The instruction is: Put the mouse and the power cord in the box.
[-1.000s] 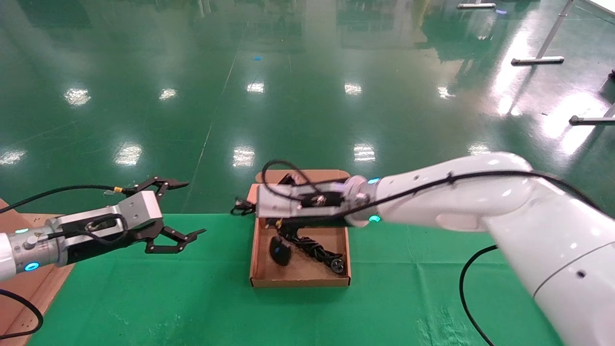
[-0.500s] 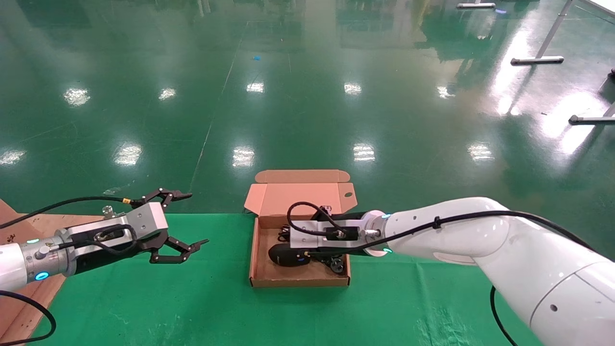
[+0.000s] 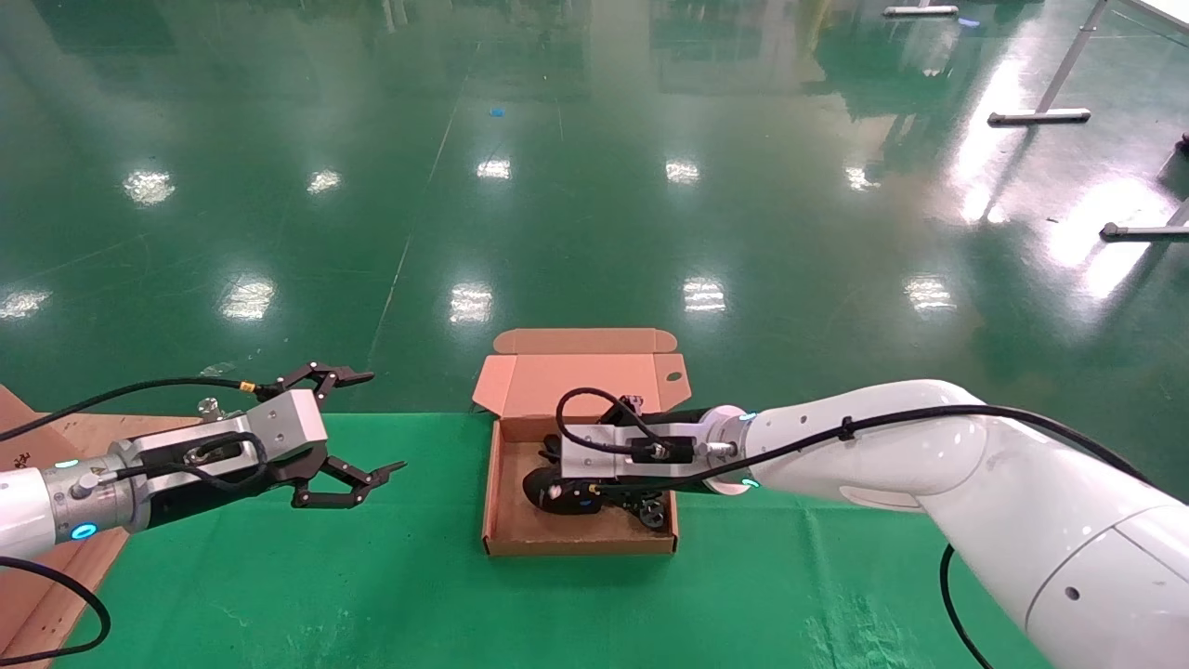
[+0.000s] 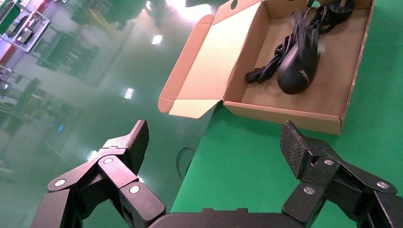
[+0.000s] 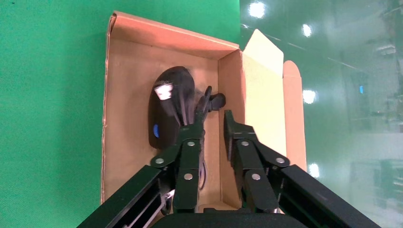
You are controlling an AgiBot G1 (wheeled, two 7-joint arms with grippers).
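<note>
- The box (image 3: pixel 506 520) sits open on the green cloth (image 3: pixel 372 576) at the table's far edge, with its hinged lid (image 3: pixel 576 376) folded back, away from the robot.
- The mouse (image 3: pixel 557 492) lies inside the box, towards the left wall. In the head view its long axis runs roughly left to right; the right arm hides its right end.
- The power cord (image 3: pixel 646 509) lies bundled in the box just beside the mouse, on its right and rear side.
- The right gripper (image 5: pixel 211 123) reaches low into the box from the right. Its fingers (image 5: pixel 235 130) stand a narrow gap apart and hold nothing visible.
- The right wrist view shows one fingertip just beside the mouse and a small blue mark and a white patch on the shell. The head view shows the white patch too.
- The left wrist view shows the mouse (image 4: pixel 297 69) unobstructed, with cable loops trailing from its far end towards the lid and the cord's plug (image 4: pixel 342 5) at the far corner.
- The left gripper (image 3: pixel 358 427) hangs above the cloth, well apart to the left of the box, fingers (image 4: pixel 294 147) spread wide and empty.
- A brown carton (image 3: pixel 37 557) shows at the left edge.
</note>
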